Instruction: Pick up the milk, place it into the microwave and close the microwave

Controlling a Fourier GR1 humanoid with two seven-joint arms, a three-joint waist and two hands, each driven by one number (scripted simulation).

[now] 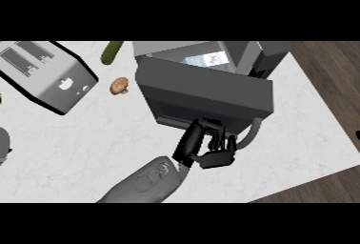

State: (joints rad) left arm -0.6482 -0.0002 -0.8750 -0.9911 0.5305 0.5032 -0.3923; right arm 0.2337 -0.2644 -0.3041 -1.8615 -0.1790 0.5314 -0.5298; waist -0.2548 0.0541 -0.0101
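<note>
So the milk is already sitting inside the microwave, up at 12 o'clock. You can just spot the white-and-blue carton in the lit cavity, peeking over the top edge of the door. The door isn't shut. The big dark grey panel swings out toward the middle of the view, and its pale curved handle hangs off the corner at about 4 o'clock from the door's centre.

The left hand comes up from 6 o'clock on its grey forearm and sits right at the door's near edge. Its fingers are curled back toward the palm, with the knuckle side against the lower edge of the door. It's not wrapped around or pinching anything, and it isn't on the handle, which is just beside it at its 2 o'clock.

The rest of the white counter:
- The silver toaster is out at 10 o'clock.
- A green cucumber is at 11 o'clock, near the microwave's left side.
- A small brown mushroom is between the toaster and the door, touching neither.
- A grey rounded thing pokes in at the 9 o'clock edge. Too little of it shows to say what it is.
</note>
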